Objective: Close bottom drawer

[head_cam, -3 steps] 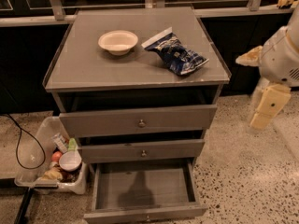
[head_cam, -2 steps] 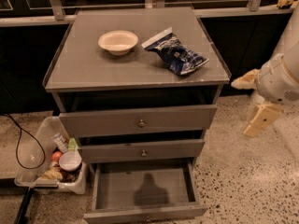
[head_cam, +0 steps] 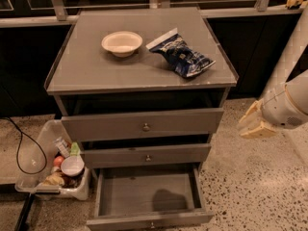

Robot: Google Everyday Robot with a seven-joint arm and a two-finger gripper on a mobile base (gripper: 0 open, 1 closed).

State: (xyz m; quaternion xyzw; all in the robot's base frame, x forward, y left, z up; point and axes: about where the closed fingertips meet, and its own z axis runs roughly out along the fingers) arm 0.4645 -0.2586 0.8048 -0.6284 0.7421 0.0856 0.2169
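Note:
The bottom drawer [head_cam: 144, 196] of the grey cabinet is pulled far out, its empty inside showing, its front [head_cam: 149, 220] at the lower edge of the view. The middle drawer front [head_cam: 147, 155] and the top drawer front [head_cam: 143, 124] stand slightly out. My gripper [head_cam: 252, 121] is at the right of the cabinet, level with the top and middle drawers, apart from the cabinet. It touches no drawer. The white arm [head_cam: 288, 100] runs up to the right behind it.
A white bowl [head_cam: 121, 43] and a blue snack bag [head_cam: 182, 54] lie on the cabinet top [head_cam: 96, 71]. A bin of trash [head_cam: 57, 165] stands on the speckled floor left of the cabinet, with a black cable [head_cam: 21, 148] beside it.
My gripper has moved down and left, closer to the cabinet's right side. The drawers have not moved.

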